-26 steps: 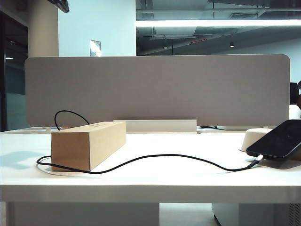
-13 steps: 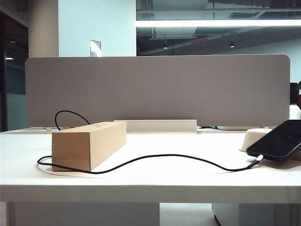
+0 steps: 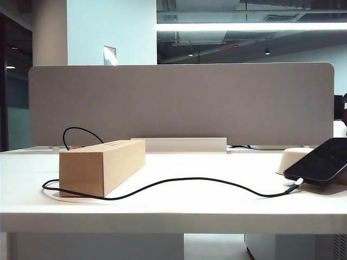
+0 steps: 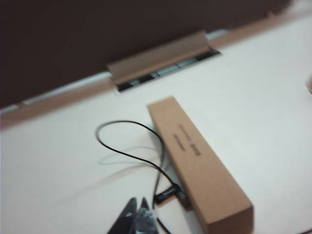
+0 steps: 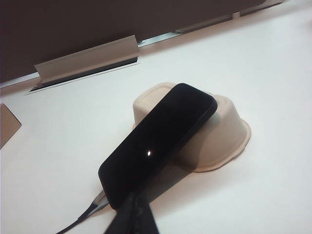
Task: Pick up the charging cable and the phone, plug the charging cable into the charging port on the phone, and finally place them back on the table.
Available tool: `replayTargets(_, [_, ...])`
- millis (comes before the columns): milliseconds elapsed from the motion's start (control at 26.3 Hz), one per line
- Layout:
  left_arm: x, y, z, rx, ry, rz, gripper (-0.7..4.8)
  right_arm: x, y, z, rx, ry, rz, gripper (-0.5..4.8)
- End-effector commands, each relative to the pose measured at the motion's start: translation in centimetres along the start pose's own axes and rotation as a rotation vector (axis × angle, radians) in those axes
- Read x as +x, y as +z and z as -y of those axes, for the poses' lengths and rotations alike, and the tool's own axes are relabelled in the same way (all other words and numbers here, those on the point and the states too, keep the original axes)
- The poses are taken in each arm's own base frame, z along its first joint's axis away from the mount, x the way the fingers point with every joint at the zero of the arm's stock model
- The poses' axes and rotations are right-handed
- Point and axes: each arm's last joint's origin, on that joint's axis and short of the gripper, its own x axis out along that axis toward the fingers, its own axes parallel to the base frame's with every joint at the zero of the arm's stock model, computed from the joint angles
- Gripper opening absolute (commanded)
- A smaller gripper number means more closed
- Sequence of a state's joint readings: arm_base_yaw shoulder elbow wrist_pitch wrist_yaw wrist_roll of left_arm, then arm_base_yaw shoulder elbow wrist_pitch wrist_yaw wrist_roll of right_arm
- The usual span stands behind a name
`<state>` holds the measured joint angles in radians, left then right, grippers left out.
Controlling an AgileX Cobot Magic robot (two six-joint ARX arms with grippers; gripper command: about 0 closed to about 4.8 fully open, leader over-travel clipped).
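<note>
Exterior view: charging cable (image 3: 179, 181) plugged into phone (image 3: 324, 160) leaning on tray (image 3: 290, 158); left gripper (image 4: 134, 219) and right gripper (image 5: 134, 214) closed, empty, above table (image 3: 190, 206).

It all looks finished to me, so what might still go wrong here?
The phone leans tilted on the upturned beige tray, so it may slide off. The charging cable is plugged in at the phone's low edge; a tug could pull it out. The left end effector, shut, sits well clear of the cable's other end by the cardboard box and is unlikely to snag it.
</note>
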<state>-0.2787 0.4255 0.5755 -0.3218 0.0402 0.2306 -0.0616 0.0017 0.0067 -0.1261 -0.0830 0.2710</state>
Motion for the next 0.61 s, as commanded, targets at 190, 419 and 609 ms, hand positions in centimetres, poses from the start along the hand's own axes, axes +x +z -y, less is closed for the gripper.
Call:
replayTargets(190, [-1.2,-0.5,-0.5,-0.124,0.138,0.118,-0.05,0.0,-0.1,0.0,-0.003,0.002,0.005,-0.01])
replayTargets(419, [-1.2,-1.1,-0.9,-0.171,0.135,0.077,-0.05,0.0,-0.1,0.0,-0.003,0.002,0.005,-0.01])
replayTargets(609, [-1.4,-1.7,-1.1,-0.185,0.107,0.028,-0.05,0.0,-0.1,0.0,-0.003,0.002,0.005,-0.01])
